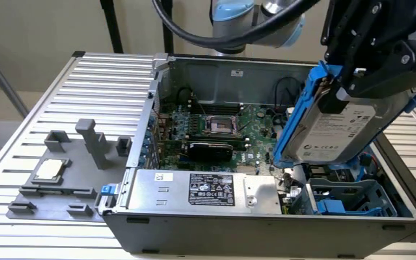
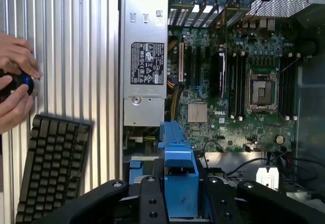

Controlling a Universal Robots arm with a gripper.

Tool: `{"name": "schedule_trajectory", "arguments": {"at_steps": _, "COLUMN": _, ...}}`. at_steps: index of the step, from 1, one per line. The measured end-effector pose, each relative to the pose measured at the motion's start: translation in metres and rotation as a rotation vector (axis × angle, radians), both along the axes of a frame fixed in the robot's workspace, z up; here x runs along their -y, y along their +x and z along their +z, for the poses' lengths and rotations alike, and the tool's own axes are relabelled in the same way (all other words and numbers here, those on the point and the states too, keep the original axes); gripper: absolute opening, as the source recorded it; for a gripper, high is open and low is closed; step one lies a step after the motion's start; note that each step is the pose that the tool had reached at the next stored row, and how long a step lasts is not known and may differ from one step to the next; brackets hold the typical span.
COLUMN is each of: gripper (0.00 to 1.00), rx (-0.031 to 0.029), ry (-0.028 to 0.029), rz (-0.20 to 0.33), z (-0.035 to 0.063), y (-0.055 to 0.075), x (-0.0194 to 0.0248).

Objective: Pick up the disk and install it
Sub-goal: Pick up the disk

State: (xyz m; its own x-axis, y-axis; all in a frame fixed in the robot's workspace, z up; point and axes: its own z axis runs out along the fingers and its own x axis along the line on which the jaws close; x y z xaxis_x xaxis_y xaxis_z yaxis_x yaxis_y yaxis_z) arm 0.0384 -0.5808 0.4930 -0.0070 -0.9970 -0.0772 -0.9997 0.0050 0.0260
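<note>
Reading from the exterior view's left: a grey fixture plate (image 1: 52, 187) lies on the ribbed bench (image 1: 99, 81) toward its near left corner, with a small square chip (image 1: 49, 169) seated in it, well apart from the work. At the middle of the bench stands the open computer case (image 1: 266, 233). Its power supply (image 1: 204, 192) runs along the near wall, and the motherboard (image 1: 222, 130) covers the floor behind. Toward the case's right end the gripper (image 1: 359, 76) is clamped on the disk (image 1: 335, 130), which hangs tilted in its blue carrier, label outward, above the blue drive cage (image 1: 349, 197) in the near right corner. We judge the step in hand to be carrying the disk to that cage. Done well, it calls for squaring the carrier to the cage opening while holding firmly. Open room lies above the case, while the right wall and the power supply's end hem the approach. In the wrist view a person's hand (image 2: 15, 89) and a keyboard (image 2: 51, 168) sit over the bench outside the case.
</note>
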Motion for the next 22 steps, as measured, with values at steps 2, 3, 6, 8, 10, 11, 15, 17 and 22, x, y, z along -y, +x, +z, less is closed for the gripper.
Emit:
{"name": "schedule_trajectory", "arguments": {"at_steps": 2, "gripper": 0.33, "rx": 0.0, "ry": -0.0001, "rz": 0.0, "z": -0.001, "y": 0.007, "x": 0.0046}}
{"name": "schedule_trajectory", "arguments": {"at_steps": 3, "gripper": 0.33, "rx": 0.0, "ry": 0.0, "rz": 0.0, "z": -0.0016, "y": 0.011, "x": 0.0068}}
{"name": "schedule_trajectory", "arguments": {"at_steps": 6, "gripper": 0.33, "rx": 0.0, "ry": 0.0, "rz": 0.0, "z": -0.0034, "y": 0.022, "x": 0.0129}}
{"name": "schedule_trajectory", "arguments": {"at_steps": 8, "gripper": 0.33, "rx": 0.0, "ry": 0.0, "rz": 0.0, "z": -0.0051, "y": 0.031, "x": 0.0153}}
{"name": "schedule_trajectory", "arguments": {"at_steps": 10, "gripper": 0.33, "rx": 0.0, "ry": 0.0, "rz": 0.0, "z": -0.0068, "y": 0.04, "x": 0.0161}}
{"name": "schedule_trajectory", "arguments": {"at_steps": 11, "gripper": 0.33, "rx": 0.0, "ry": 0.0001, "rz": 0.0, "z": -0.0076, "y": 0.045, "x": 0.0161}}
{"name": "schedule_trajectory", "arguments": {"at_steps": 15, "gripper": 0.33, "rx": 0.0001, "ry": 0.0001, "rz": 0.0, "z": -0.0125, "y": 0.063, "x": 0.0161}}
{"name": "schedule_trajectory", "arguments": {"at_steps": 17, "gripper": 0.33, "rx": 0.0, "ry": -0.0009, "rz": 0.0, "z": -0.0159, "y": 0.068, "x": 0.0161}}
{"name": "schedule_trajectory", "arguments": {"at_steps": 22, "gripper": 0.33, "rx": 0.0, "ry": -0.0013, "rz": 0.0, "z": -0.022, "y": 0.068, "x": 0.0161}}
